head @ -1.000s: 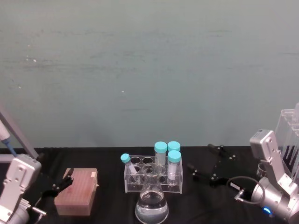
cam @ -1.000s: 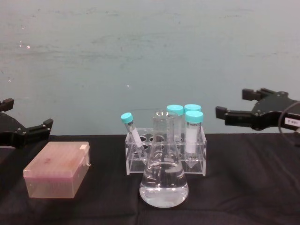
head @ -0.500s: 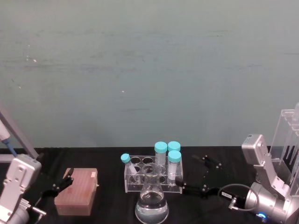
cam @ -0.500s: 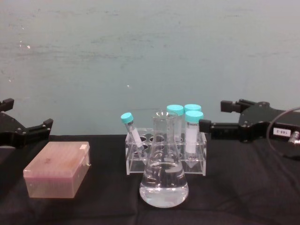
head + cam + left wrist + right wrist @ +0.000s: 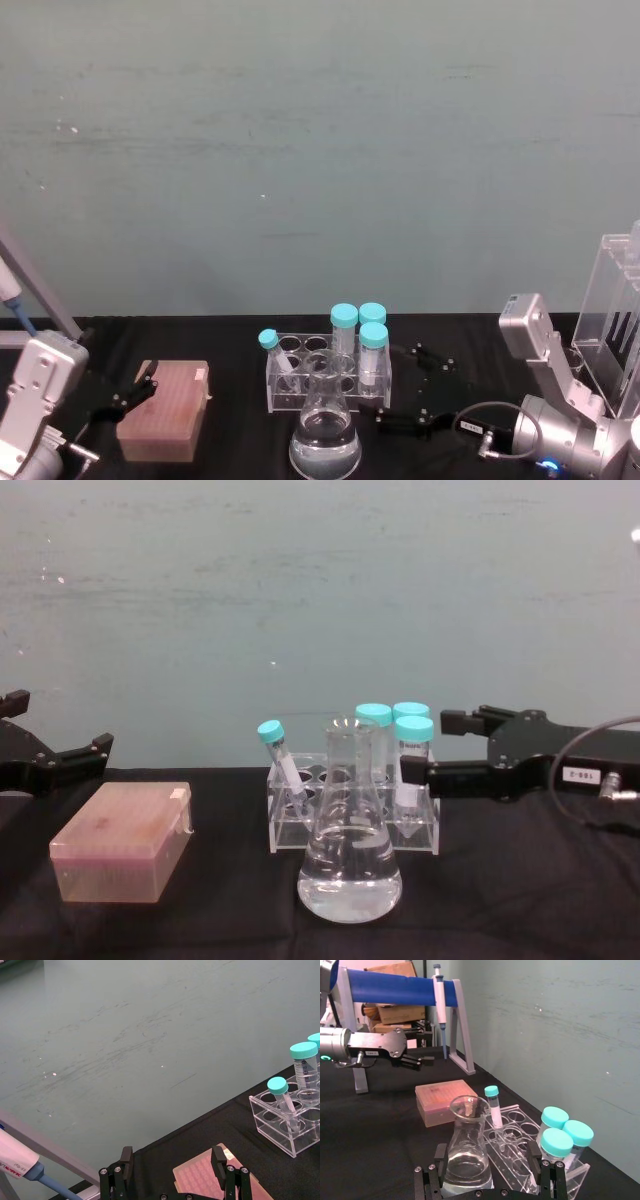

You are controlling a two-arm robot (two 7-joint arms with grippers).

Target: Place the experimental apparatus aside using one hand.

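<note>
Chest view has the right gripper reaching in from the right. Its jaws are spread wide and hold nothing, level with the capped tubes in the clear tube rack. The conical flask, partly full of clear liquid, stands just in front of that rack, near the middle of the black table.

From the right wrist view the flask sits squarely between the jaws, so I'd guess it's the target. From the head view, though, the jaws look nearer the rack's end, so it's hard to be sure.

To do this well, I'd close on the flask's neck, lift straight and level so nothing slops, and keep the far jaw off the tubes.

Bare cloth to the right, short of the acrylic stand, is the obvious room. The pink tip box crowds the left. The left gripper idles open at the left edge.
</note>
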